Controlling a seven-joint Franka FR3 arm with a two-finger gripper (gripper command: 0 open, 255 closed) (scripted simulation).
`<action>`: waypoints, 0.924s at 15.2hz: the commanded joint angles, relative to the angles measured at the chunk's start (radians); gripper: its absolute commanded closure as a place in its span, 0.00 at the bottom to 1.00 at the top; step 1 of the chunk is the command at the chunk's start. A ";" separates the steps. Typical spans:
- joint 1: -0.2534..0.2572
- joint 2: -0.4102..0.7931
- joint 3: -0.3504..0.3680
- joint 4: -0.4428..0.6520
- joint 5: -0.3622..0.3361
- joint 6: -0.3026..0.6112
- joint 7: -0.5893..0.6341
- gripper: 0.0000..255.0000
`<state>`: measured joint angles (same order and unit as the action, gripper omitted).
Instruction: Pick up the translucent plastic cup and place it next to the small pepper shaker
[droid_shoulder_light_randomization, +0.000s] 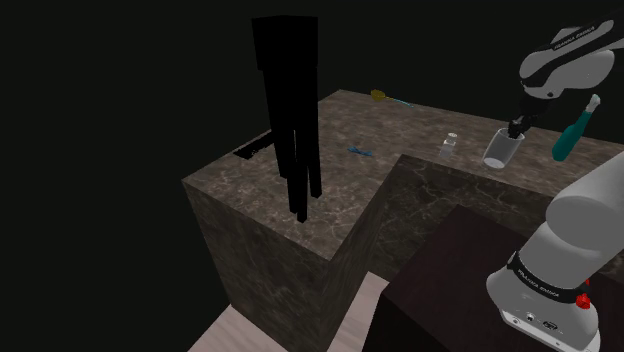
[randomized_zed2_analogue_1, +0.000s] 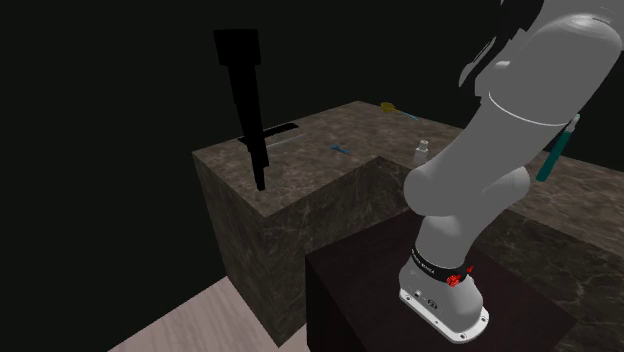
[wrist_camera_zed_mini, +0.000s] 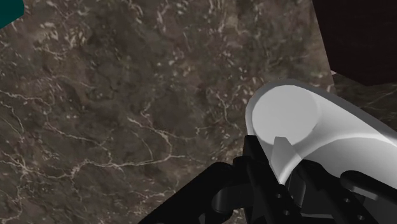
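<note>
Dark veined stone spreads out below me; it is the bench (droid_shoulder_light_randomization: 330, 190) I work over. Closest in, my fingers (wrist_camera_zed_mini: 257, 172) are still apart around the wall of the cup (droid_shoulder_light_randomization: 498, 149), a pale, see-through tumbler. I have yet to grip it at the rim, and it stands upright on the stone. I judge the pick not yet done and the carry still to come. I must lift before I travel, to avoid scraping the cup or clipping anything.

Just beyond, toward the shoulder view's left, the small shaker (droid_shoulder_light_randomization: 448, 147) stands upright near the bench's inner corner, apart from the cup. Bare stone beside it gives room for the cup, but I must keep the cup level while lowering it and come in gently, since a nudge would probably topple so light a shaker. On the cup's other side sits a teal-handled tool (droid_shoulder_light_randomization: 572, 135) with a pale tip; I cannot tell whether it lies flat or leans.

Farther along the bench lie a little blue thing (droid_shoulder_light_randomization: 360, 152) and, near the far edge, a yellow-headed utensil (droid_shoulder_light_randomization: 381, 96), both well out of my path. A tall black shape (droid_shoulder_light_randomization: 288, 100) rises over the bench's far wing. My dark stand (droid_shoulder_light_randomization: 450, 270) fills the notch of the bench, pale floor (droid_shoulder_light_randomization: 270, 330) shows below, and all around is black.
</note>
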<state>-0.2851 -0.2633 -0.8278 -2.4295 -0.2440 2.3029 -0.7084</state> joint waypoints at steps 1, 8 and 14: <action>0.000 0.000 0.000 0.000 0.000 0.000 0.000 1.00; 0.000 0.000 0.000 0.000 0.000 0.000 0.000 0.00; -0.027 -0.094 0.057 0.063 -0.041 -0.147 0.037 0.00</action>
<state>-0.3102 -0.3527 -0.7732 -2.3693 -0.2833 2.1641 -0.6722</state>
